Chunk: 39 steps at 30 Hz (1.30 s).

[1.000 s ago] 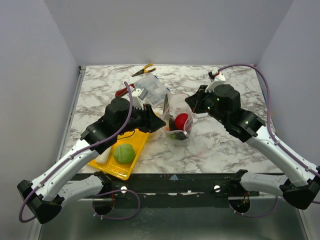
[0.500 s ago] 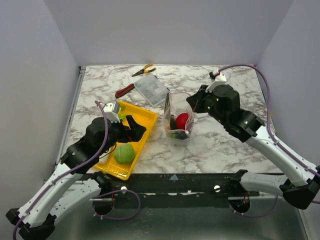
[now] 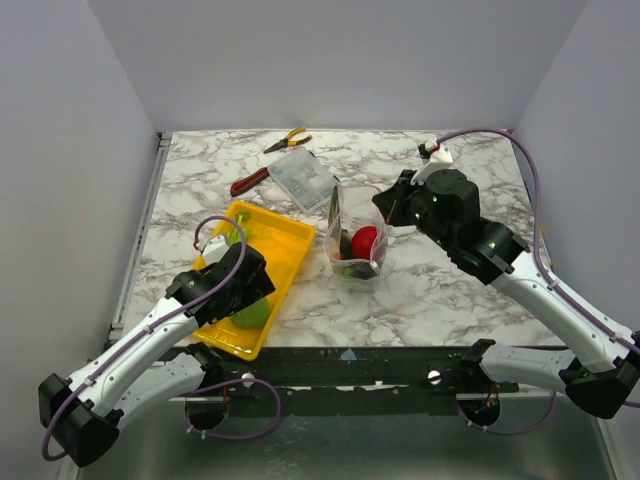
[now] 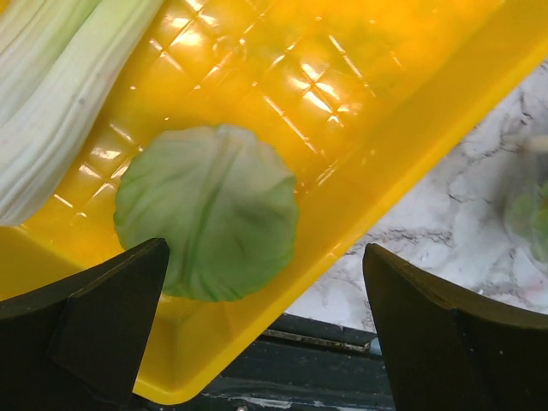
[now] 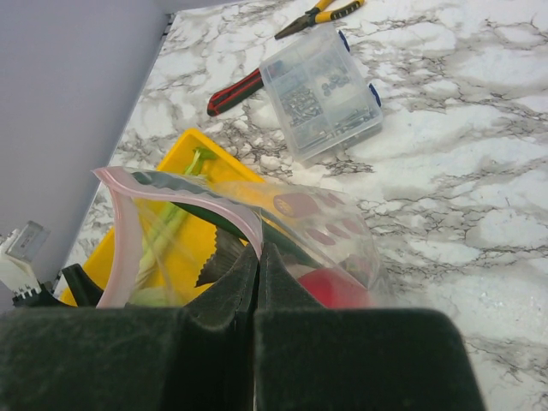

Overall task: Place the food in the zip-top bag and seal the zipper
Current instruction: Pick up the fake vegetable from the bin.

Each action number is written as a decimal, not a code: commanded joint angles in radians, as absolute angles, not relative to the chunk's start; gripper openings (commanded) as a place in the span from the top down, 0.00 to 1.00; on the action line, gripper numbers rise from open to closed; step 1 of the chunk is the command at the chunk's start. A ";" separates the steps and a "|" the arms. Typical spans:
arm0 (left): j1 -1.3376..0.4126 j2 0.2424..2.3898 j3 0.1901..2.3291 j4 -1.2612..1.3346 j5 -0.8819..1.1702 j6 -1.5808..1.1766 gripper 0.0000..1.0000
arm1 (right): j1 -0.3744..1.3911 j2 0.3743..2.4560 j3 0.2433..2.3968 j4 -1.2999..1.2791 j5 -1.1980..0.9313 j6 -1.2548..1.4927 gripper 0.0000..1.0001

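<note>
The zip-top bag (image 3: pixel 355 245) stands open at mid-table with a red tomato (image 3: pixel 365 240) and dark green food inside. My right gripper (image 5: pixel 259 257) is shut on the bag's right-hand rim, right at the pink zipper (image 5: pixel 184 193), and holds the mouth up. The tomato (image 5: pixel 334 287) shows through the clear wall. My left gripper (image 4: pixel 274 334) is open and hangs over the near end of the yellow tray (image 4: pixel 342 86). The round green cabbage (image 4: pixel 210 223) lies just ahead of its left finger. A white-green leek (image 4: pixel 51 103) lies beside the cabbage.
A rigid clear box (image 3: pixel 302 178) sits behind the bag, with a red-handled tool (image 3: pixel 250 182) to its left and yellow-handled pliers (image 3: pixel 287 138) at the back. The tray's near corner (image 3: pixel 240 345) sits close to the table's front edge.
My left arm has drawn back from the bag's mouth to the tray's near end, opened its jaws wide and come down over the cabbage. The right gripper and the bag have not moved.
</note>
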State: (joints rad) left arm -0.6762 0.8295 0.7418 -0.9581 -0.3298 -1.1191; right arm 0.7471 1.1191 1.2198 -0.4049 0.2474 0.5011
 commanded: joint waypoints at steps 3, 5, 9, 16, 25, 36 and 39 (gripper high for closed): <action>-0.671 0.882 0.723 -1.113 -0.439 -1.328 0.01 | 0.752 1.120 1.223 -0.400 0.271 0.498 0.99; -0.670 0.926 0.740 -1.172 -0.452 -1.365 0.01 | 0.751 1.119 1.224 -0.400 0.270 0.498 0.99; -0.670 0.977 0.733 -1.151 -0.428 -1.344 0.02 | 0.750 1.128 1.225 -0.393 0.262 0.497 0.99; -0.670 0.972 0.680 -1.096 -0.409 -1.344 0.07 | 0.751 1.123 1.218 -0.395 0.260 0.503 0.99; -0.670 0.851 0.790 -1.126 -0.520 -1.229 0.57 | 0.752 1.120 1.213 -0.393 0.256 0.506 0.99; -0.667 0.437 0.876 -0.475 -0.004 -0.543 0.64 | 0.750 1.124 1.212 -0.384 0.237 0.516 0.99; -0.669 0.421 0.890 -0.362 0.100 -0.527 0.68 | 0.750 1.127 1.210 -0.380 0.225 0.519 0.99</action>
